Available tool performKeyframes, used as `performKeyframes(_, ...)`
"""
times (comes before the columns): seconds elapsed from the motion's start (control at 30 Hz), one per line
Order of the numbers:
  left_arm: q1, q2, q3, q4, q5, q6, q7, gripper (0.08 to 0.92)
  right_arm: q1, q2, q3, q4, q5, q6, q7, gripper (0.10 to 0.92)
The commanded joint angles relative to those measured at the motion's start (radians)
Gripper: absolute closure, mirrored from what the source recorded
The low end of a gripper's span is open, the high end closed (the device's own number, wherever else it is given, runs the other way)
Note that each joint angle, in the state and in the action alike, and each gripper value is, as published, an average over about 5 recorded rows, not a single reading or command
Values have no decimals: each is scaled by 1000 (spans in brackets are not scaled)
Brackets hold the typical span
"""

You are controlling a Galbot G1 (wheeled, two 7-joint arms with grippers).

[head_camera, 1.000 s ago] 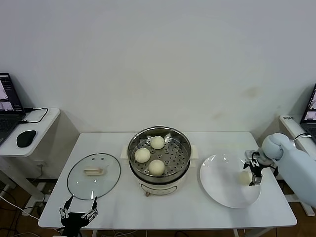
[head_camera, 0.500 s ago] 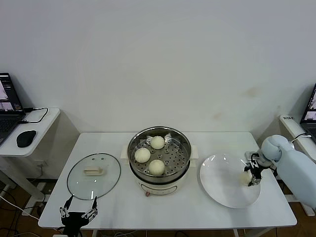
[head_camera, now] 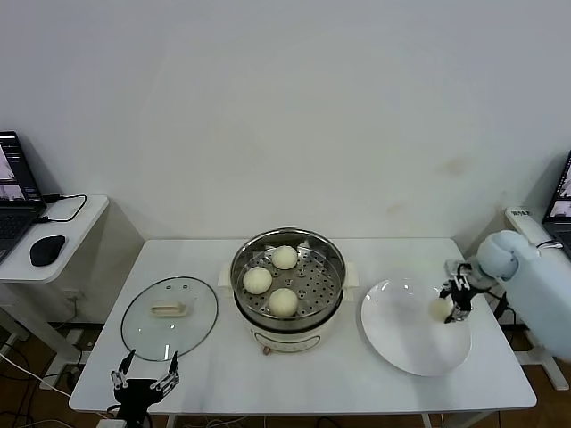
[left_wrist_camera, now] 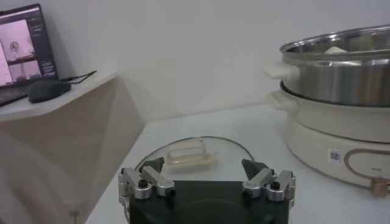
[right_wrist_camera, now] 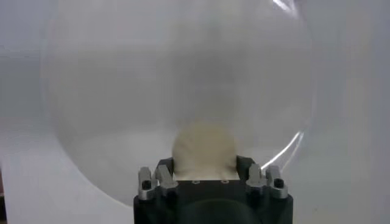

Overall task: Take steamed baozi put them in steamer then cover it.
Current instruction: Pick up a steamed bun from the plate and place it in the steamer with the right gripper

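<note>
Baozi (right_wrist_camera: pixel 204 147), round, seemingly axisless, in right hand (right_wrist_camera: pixel 206 173).

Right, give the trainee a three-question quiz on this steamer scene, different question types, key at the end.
1. How many baozi lie in the steamer?
2. True or false: the cover sits on the steamer.
3. The right gripper is: A) open above the steamer; B) shut on the last baozi over the white plate; C) holding the cover.

Key: 1. Three. 2. False: it lies on the table to the steamer's left, with the open left gripper near the table's front edge. 3. B.
</note>
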Motion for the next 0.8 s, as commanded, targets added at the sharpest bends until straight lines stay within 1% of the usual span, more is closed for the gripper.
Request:
performKeyframes(0.03, -10, 1, -2, -8, -2, -1, -2, 177, 296, -44, -214, 124, 223, -87, -15, 406)
performKeyframes(0.17, -18, 3, -6, -18, -3, -1, -6, 177, 438, 2, -322, 145, 319, -130, -19, 406)
performKeyframes(0.4, -24, 11, -11, -30, -13, -1, -9, 177, 617, 135, -483, 157, 489, -203, -17, 406)
performKeyframes(0.57, -28, 18, -22, -39, -22, 3, -10, 177, 684, 215, -546, 135, 541, -234, -10, 406)
performKeyframes(0.7, -23, 31, -21, -46, -21, 3, -11, 177, 700, 264, -596, 113, 579, -254, -2, 404)
performKeyframes(0.8, -27, 28, -17, -49, -20, 4, -10, 177, 703, 299, -635, 105, 616, -274, 8, 400)
